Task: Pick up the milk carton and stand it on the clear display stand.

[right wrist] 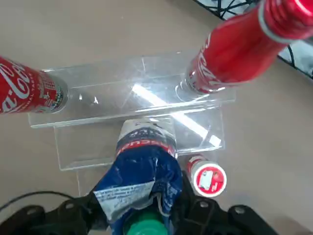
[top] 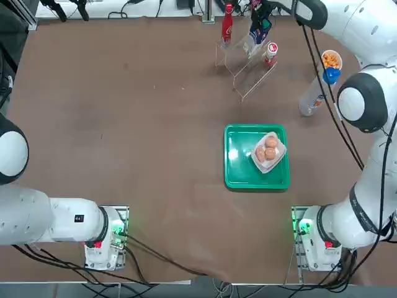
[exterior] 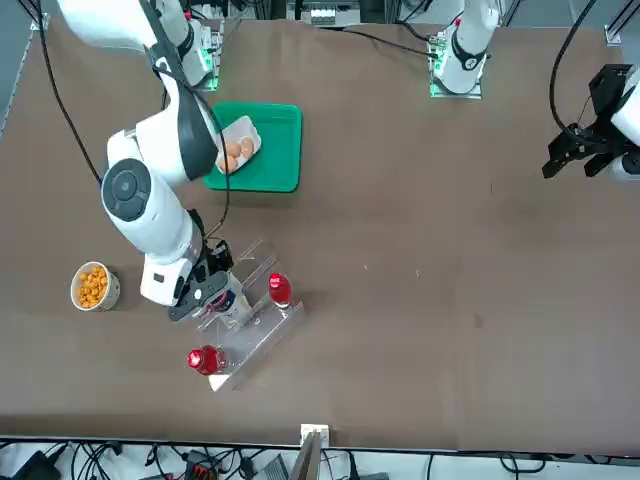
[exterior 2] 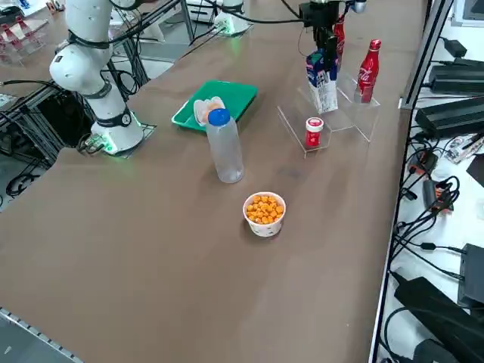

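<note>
1. Right gripper (right wrist: 146,215): opening around the gabled top of the milk carton (right wrist: 142,181), above the clear display stand (right wrist: 137,112) at the far right of the table. Fingertips largely hidden behind the carton's crumpled blue top in the wrist view.
2. Milk carton (exterior 2: 323,79): upright, over the middle step of the stand. Contact between carton base and shelf not discernible; base masked by the carton body in the wrist view and by the gripper (top: 259,18) in the top view.
3. Clear display stand (top: 248,68): transparent, visible mainly as glinting edges; step boundaries hard to trace in the top and front views.
4. Two slim red cola bottles (right wrist: 230,54) on the upper step, one each side of the carton; both cropped by the wrist frame, and only one (top: 227,25) clear from overhead.
5. Small red-capped jar (exterior 2: 314,131) on the lowest step, just beside the carton.
6. Green tray (top: 236,174) with eggs (top: 269,149), tall blue-capped bottle (exterior 2: 224,147) and cup of orange snacks (exterior 2: 265,212): well apart from the stand. Bottle partly covered by the arm overhead.
</note>
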Available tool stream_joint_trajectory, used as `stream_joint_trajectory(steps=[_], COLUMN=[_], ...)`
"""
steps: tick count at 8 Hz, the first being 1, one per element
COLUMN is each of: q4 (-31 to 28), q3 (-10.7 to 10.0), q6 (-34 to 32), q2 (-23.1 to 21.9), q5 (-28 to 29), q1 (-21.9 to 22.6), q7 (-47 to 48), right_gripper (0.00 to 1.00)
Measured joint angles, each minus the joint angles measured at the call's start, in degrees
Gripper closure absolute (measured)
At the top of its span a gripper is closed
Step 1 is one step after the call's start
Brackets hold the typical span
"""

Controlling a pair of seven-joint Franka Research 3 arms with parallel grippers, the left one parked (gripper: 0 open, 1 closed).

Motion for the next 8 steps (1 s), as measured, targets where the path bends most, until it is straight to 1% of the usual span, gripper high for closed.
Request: stream_joint_trajectory(steps=[2,3,4,5,8], q4=[0.06,0.09,0.12,0.21,2.60], q3=[-0.02,-0.08,-0.11,-0.17,-0.46], q6=[0.39,0.52,0.68,0.80,1.03], q2=[0.25,0.44,0.61,0.66,0.67], q5=[-0.65,-0.71,-0.75,-0.78,-0.82], q1=[0.53,0.62,0.64,0.67,0.66], q7=[0.23,0.31,0.33,0.34,0.44], right_gripper=[0.23,0.19,0.03,0.00,0.00])
